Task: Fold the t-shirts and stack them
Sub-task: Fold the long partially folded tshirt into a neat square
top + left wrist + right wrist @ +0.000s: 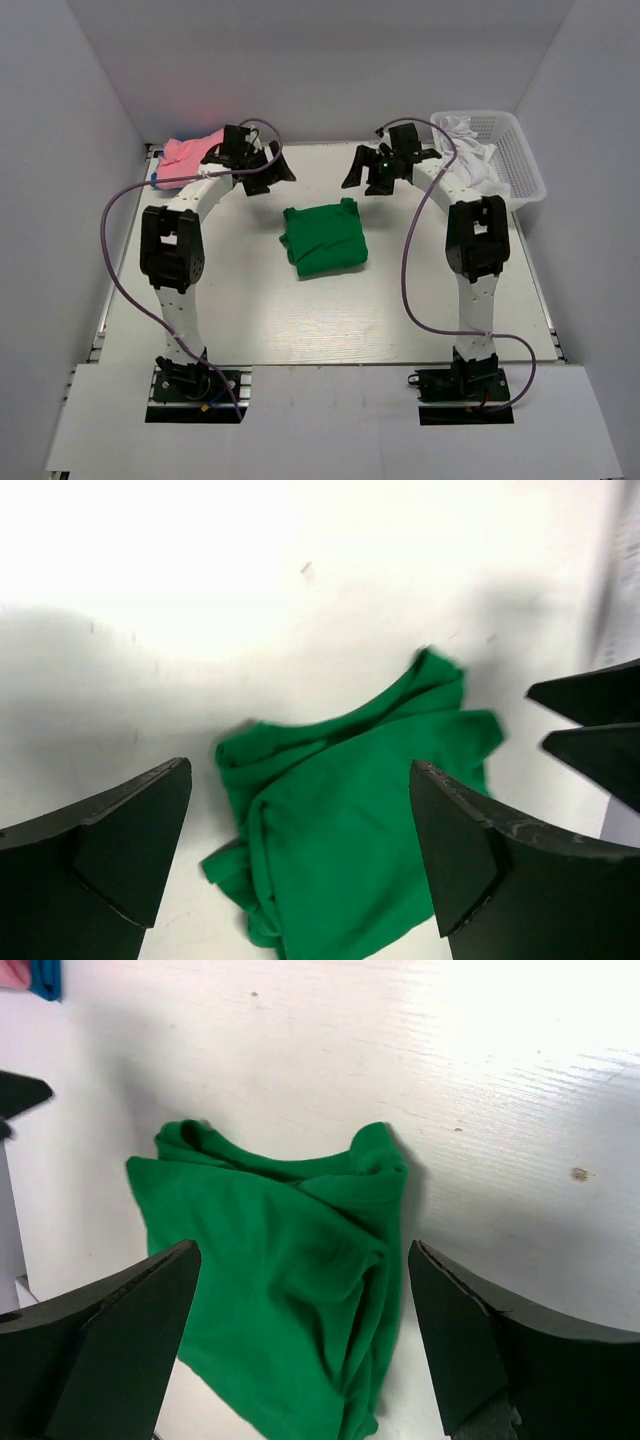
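A bright green t-shirt (322,238) lies roughly folded in the middle of the table; it also shows in the left wrist view (350,820) and the right wrist view (270,1270). A pink t-shirt (188,155) lies at the back left with a bit of blue cloth (158,181) under it. White shirts (470,150) fill the basket. My left gripper (268,172) hangs open and empty above the table behind the green shirt's left side. My right gripper (362,168) hangs open and empty behind its right side.
A white plastic mesh basket (515,160) stands at the back right. White walls close in the table on three sides. Purple cables loop beside both arms.
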Action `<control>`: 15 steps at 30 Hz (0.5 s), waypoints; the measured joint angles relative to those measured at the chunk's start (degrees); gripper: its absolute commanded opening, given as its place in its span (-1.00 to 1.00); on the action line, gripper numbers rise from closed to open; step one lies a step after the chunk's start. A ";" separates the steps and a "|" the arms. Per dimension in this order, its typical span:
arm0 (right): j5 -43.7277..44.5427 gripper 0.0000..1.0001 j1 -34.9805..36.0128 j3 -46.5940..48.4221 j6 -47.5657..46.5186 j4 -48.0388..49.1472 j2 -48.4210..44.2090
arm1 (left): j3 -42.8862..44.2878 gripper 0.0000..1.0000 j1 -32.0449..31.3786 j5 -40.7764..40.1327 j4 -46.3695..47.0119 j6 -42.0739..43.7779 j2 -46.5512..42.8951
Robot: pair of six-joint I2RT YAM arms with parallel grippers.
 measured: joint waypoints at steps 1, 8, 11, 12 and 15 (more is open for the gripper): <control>0.46 0.80 0.00 0.11 -0.20 0.00 -0.57 | 1.27 1.00 0.17 -0.04 -0.09 0.31 -0.39; -1.57 0.80 0.52 -11.56 -0.39 4.00 -14.14 | -4.07 1.00 -1.14 4.00 3.13 1.38 -7.17; -4.42 0.80 1.88 -16.76 -0.39 6.10 -18.14 | -8.13 1.00 -2.01 7.02 4.63 0.79 -7.98; -5.35 0.80 2.60 -17.70 -0.33 6.97 -18.25 | -8.90 1.00 -2.29 7.76 4.85 0.61 -7.74; -7.76 0.80 4.74 -19.47 0.09 9.27 -16.70 | -9.68 1.00 -2.86 9.18 5.88 0.17 -6.69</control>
